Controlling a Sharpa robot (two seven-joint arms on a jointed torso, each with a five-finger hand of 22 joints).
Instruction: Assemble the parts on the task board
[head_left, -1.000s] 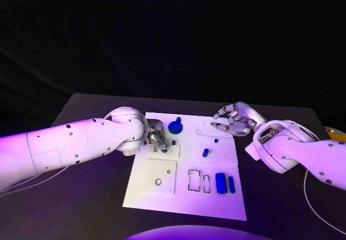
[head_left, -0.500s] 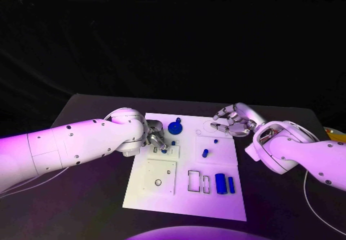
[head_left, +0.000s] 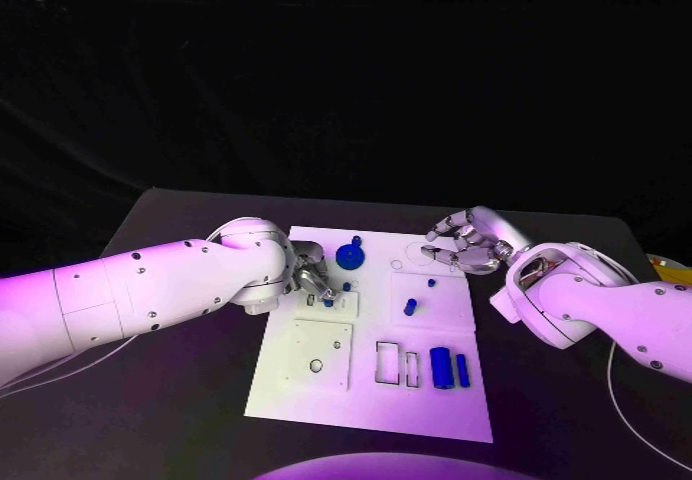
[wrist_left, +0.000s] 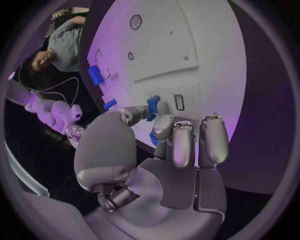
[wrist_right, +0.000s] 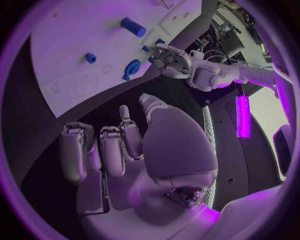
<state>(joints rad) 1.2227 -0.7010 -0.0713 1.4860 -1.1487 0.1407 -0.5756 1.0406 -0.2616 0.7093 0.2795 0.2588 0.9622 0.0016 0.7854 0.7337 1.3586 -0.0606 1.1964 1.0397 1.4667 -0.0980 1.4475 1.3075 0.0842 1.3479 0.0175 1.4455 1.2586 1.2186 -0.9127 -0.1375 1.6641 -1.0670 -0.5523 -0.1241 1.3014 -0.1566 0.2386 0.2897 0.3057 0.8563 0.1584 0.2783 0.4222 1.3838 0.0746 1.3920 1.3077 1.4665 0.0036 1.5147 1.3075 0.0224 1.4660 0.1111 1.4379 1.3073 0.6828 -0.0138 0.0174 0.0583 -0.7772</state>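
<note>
Left wrist view: the left hand's fingers (wrist_left: 164, 127) pinch a small blue part (wrist_left: 153, 107) against the task board (wrist_left: 187, 45), seemingly to seat it by a slot. On the board's far right corner, the right hand (head_left: 464, 243) hovers with fingers curled, holding nothing, likely waiting. Other blue parts (head_left: 447, 367) rest nearer the board's front.

White task board (head_left: 320, 385) flat on the worktop, blue parts (head_left: 443, 367) in its recesses, round blue part (head_left: 351, 256) near its far edge
</note>
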